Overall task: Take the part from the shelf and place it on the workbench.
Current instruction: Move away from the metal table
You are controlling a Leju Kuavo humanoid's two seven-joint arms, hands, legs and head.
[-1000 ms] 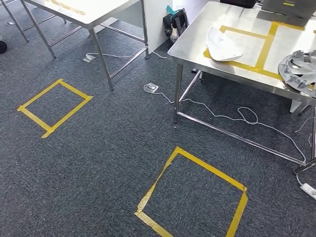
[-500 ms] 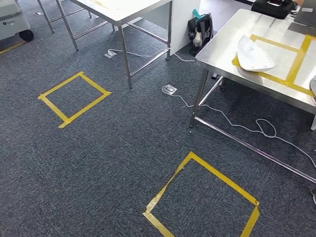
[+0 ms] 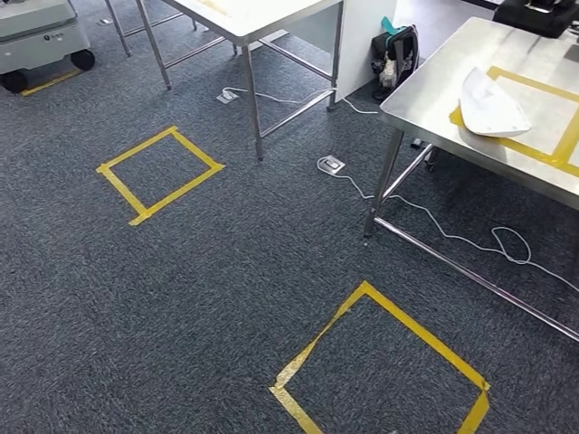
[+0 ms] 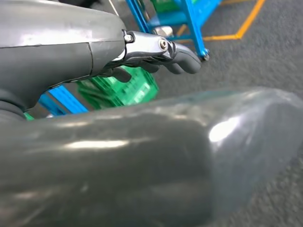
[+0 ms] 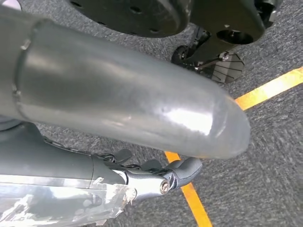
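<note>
I see left robot hand [image 4: 157, 52] and right robot hand [image 5: 157, 177] hanging over carpet, fingers loosely apart, holding nothing. White part [image 3: 493, 106] lies on steel surface [image 3: 437, 99]. Blue shelf [image 4: 185, 16] unvisited; fetch apparently ahead.

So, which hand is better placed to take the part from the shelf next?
Probably the left. The left hand hangs empty with the blue shelf and green crates just beyond its fingers. The right hand, also empty, faces only carpet and yellow tape.
</note>
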